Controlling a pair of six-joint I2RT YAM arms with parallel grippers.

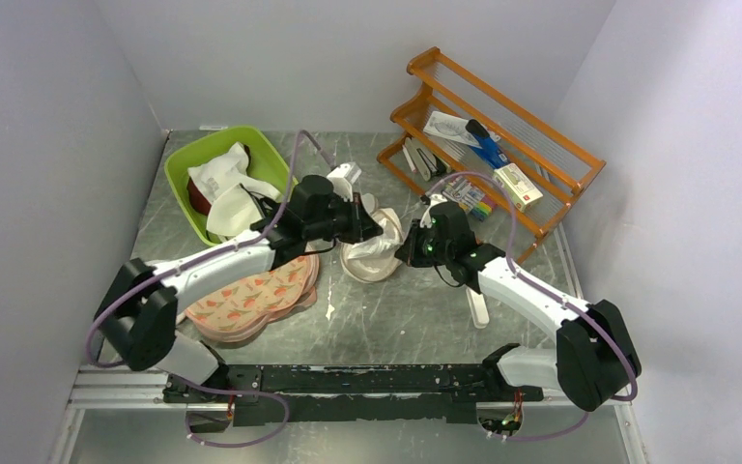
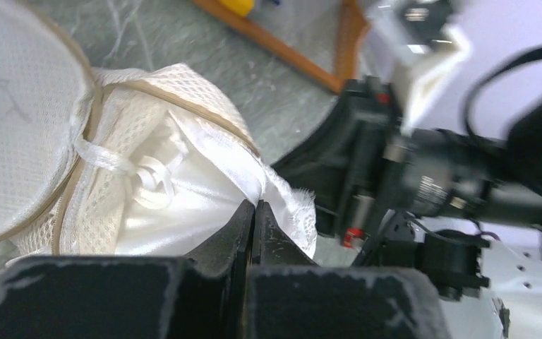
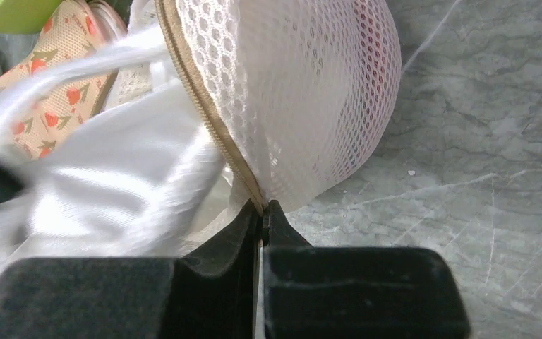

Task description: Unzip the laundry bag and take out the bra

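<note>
- Both end effectors are gripping with their jaws fully closed. The left end effector is pinching a lace-edged fold of white satin fabric at the mouth of the laundry bag. The right end effector is clamping the bag's beige zip rim where the mesh meets it.
- In the top view the bag is lying near the middle of the surface, with the left end effector at its 9 o'clock and the right at its 3 o'clock.
- The mouth is looking at least partly open, since satin is spilling out of it. That satin is probably a separate garment, not lining.
- The bra is probably the white satin garment in the left jaws, so it is likely coming out of the bag.
- Doing this step well is looking like a matter of anchoring with the right grip while the left is drawing slowly toward 9 o'clock, pulling the bra out rather than dragging the whole bag.
- The thin lace is risking a slip or a tear under a sharp pull.
- The peach printed pads are lying at the bag's 8 o'clock and the green bin at its 10 o'clock, both close enough to be crowding the left arm's pull.
</note>
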